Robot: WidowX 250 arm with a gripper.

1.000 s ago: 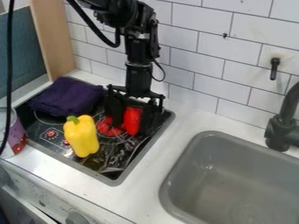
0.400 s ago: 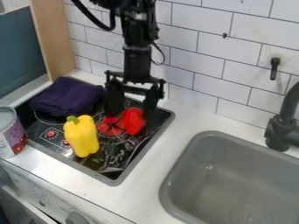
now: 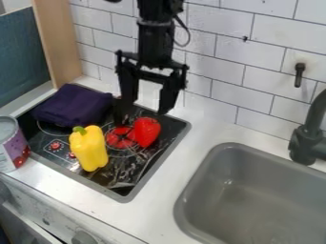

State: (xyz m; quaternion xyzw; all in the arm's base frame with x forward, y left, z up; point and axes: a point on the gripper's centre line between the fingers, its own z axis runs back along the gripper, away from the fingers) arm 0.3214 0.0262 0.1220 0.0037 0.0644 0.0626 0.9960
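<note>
Two fingers (image 3: 146,111) are hanging spread apart, pinching nothing. Just below their gap, the red toy (image 3: 147,132) is sitting on the stove (image 3: 137,162), its long way running back to front, crossing the finger-to-finger line. The yellow pepper (image 3: 90,148) is sitting beside the red toy, nearer the front.

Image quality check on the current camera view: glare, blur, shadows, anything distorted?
Camera view: bright, broken reflections on the black stovetop near its front corner; soft pale sheen in the sink; gripper so dark against the white tiles that its surface detail is lost; fine detail soft overall; no obvious distortion, tile lines look straight.
</note>
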